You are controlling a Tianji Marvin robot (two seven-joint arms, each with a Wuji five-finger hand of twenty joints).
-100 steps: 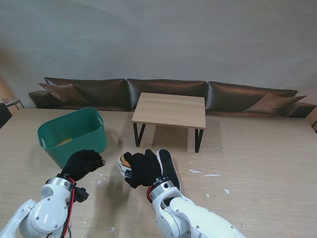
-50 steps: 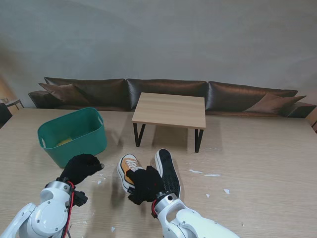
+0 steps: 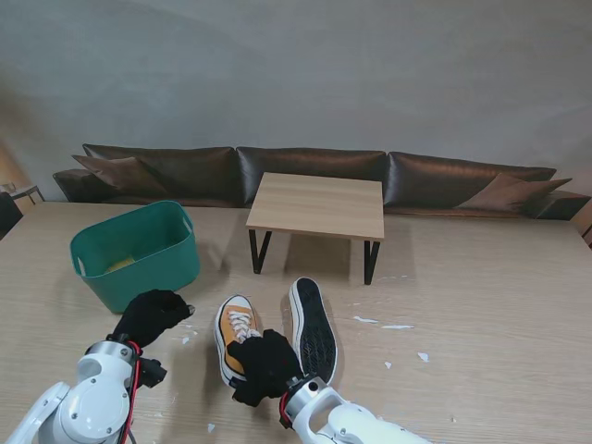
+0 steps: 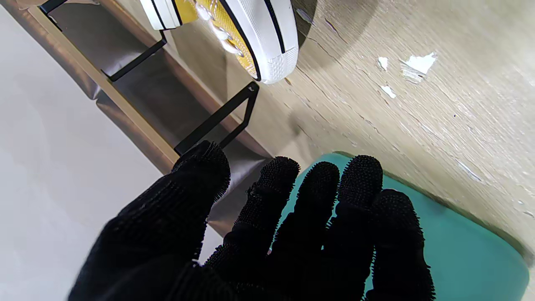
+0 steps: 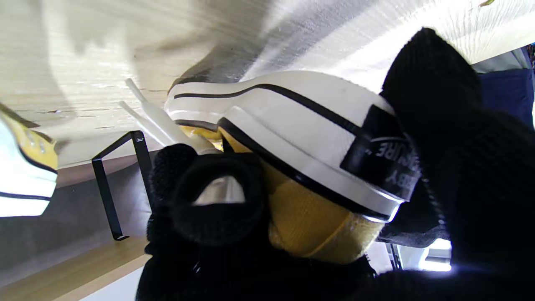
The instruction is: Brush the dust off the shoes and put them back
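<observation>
The right hand [image 3: 262, 364] is clamped on the heel of the yellow shoe [image 3: 233, 331] at near centre of the worktop [image 3: 481, 305] — left hand [image 3: 154, 313] spread, empty — and a thin heel pinch could let it twist loose.

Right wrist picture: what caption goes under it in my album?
The right hand grips the heel of a yellow shoe over the wooden table.

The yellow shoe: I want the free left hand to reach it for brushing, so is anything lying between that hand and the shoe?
Nothing visible blocks it. The left hand is open, beside the yellow shoe, with only bare table and small white flecks between. The right hand already grips its heel.
</observation>
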